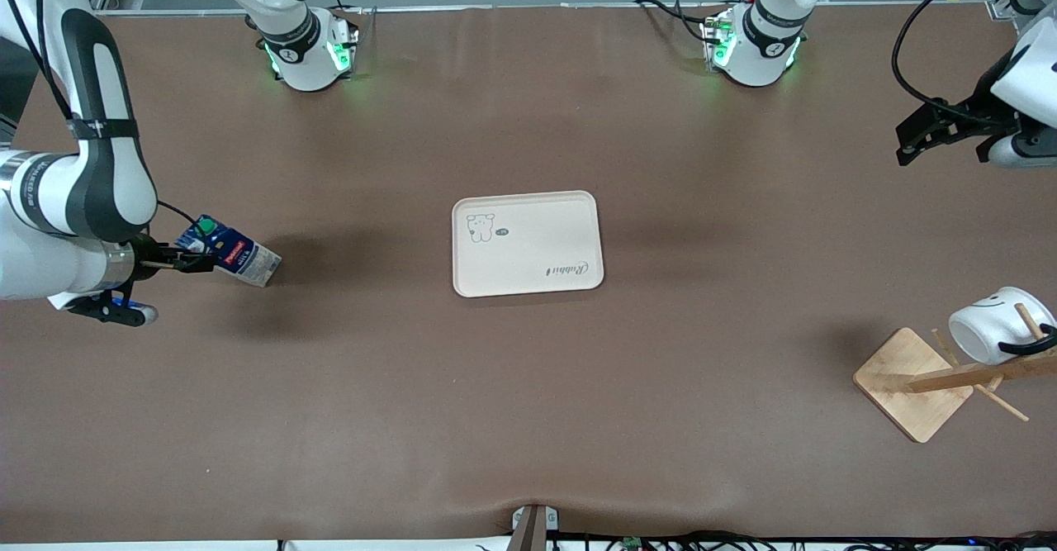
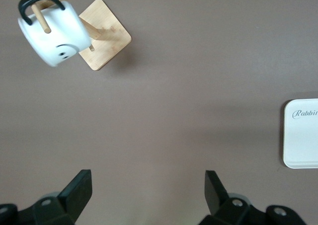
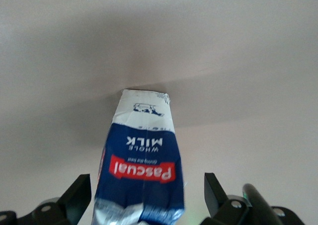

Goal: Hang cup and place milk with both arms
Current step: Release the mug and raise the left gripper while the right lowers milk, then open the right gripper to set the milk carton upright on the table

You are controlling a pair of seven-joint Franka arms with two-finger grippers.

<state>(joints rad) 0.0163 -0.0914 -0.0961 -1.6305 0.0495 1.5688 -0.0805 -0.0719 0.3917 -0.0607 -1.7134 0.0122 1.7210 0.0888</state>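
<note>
The dark blue milk carton stands upright on the table at the right arm's end, its green cap toward my right gripper. In the right wrist view the carton sits between the spread fingers of the right gripper, with a gap on each side; the gripper is open. The white smiley cup hangs by its black handle on a peg of the wooden rack at the left arm's end. My left gripper is open and empty, up in the air, well away from the cup.
A cream tray with a bear drawing lies at the table's middle; its edge shows in the left wrist view. The rack's square base and slanted pegs stand near the table's edge.
</note>
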